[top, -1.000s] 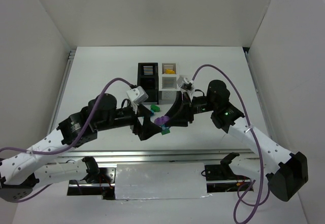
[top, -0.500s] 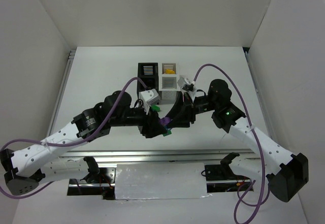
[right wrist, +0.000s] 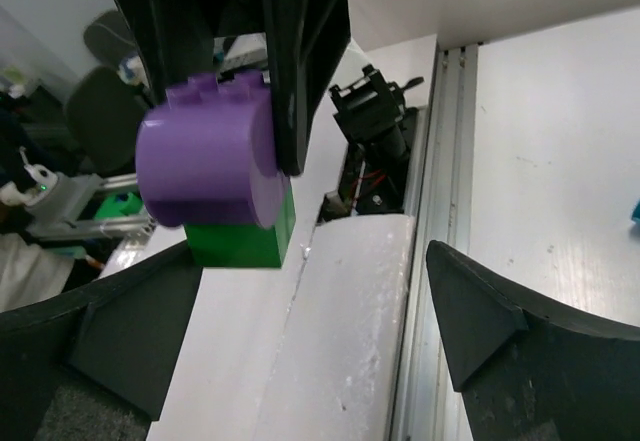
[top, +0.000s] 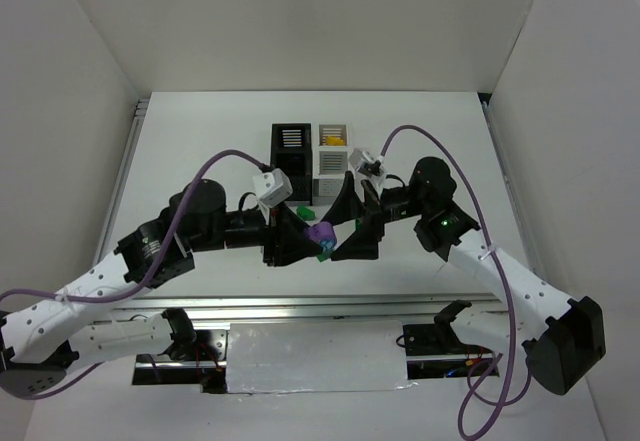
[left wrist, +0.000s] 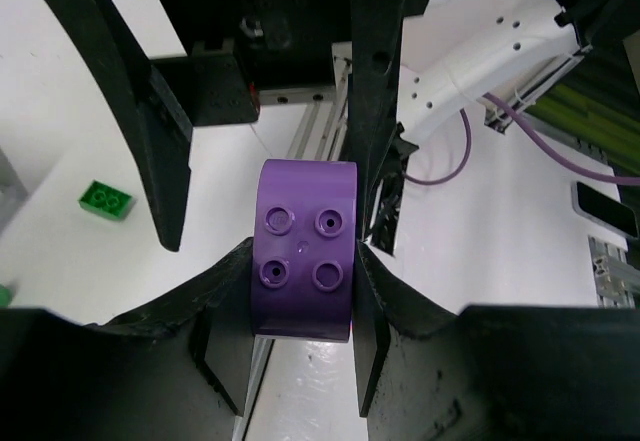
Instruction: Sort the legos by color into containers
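— Purple plastic, glossy and hard: a short round brick (left wrist: 305, 251) with four studs, pinched at its flanks by the left jaws. It hangs mid-counter (top: 200, 141), between the two arms and on the near side of the boxes (top: 292, 139).

— And the right jaws?

— Spread wide around it, touching nothing that I can see.

— What's the green under it?

— A square-edged green brick (right wrist: 240, 233) flat against the purple one's base. It looks clicked on, though I can't see the joint.

— So two colours in one grip. What goes wrong?

— If the pair goes into one box as it is, one colour lands in the wrong place. If the right jaws close to pull them apart, I'd expect trouble. The curved wall is slick and gives flat pads little to hold, so the brick could roll or squirt out. A snapped joint could also fling the small green one off the counter.

— Collision?

— Likely enough, since black fingers from both arms crowd the same spot. Another green brick (left wrist: 106, 200) lies loose on the smooth white counter nearby and could get knocked.
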You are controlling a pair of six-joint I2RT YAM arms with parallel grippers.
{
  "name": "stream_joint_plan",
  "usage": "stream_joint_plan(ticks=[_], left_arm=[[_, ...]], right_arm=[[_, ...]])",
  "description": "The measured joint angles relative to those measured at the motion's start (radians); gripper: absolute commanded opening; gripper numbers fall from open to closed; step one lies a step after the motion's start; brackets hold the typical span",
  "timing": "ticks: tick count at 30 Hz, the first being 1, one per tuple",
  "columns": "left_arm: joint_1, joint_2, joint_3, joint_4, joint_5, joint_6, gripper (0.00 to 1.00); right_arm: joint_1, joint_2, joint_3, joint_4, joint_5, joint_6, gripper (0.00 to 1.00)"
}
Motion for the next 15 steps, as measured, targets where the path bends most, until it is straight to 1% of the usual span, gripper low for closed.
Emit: stream_joint_plan(ticks=[2, 3, 5, 7, 10, 13, 15], left_arm=[[0.002, -0.02, 0.0, 0.011, -0.01, 0.001, 0.0], [0.004, -0.026, 0.0, 0.015, -0.012, 0.001, 0.0], [0.006, -0.027, -0.001, 0.032, -0.011, 0.0, 0.0], [0.006, -0.022, -0.001, 0.044, -0.005, 0.0, 0.0], [0.006, -0.007, -0.001, 0.054, -0.002, -0.001, 0.0], [0.008, 0.003, -0.002, 0.065, -0.001, -0.002, 0.0], [0.008, 0.01, -0.002, 0.067, -0.002, -0.003, 0.0]], right_arm=[[-0.002, -0.003, -0.022, 0.034, 0.008, 0.028, 0.99], [-0.002, -0.005, -0.036, 0.063, 0.01, 0.054, 0.95], [-0.002, -0.005, -0.071, 0.135, 0.013, 0.112, 0.93], [-0.003, -0.004, -0.109, 0.22, 0.014, 0.185, 0.92], [-0.003, -0.004, -0.119, 0.293, 0.011, 0.246, 0.92], [0.003, -0.01, -0.117, 0.316, 0.019, 0.259, 0.91], [0.005, -0.017, -0.117, 0.314, 0.029, 0.256, 0.88]])
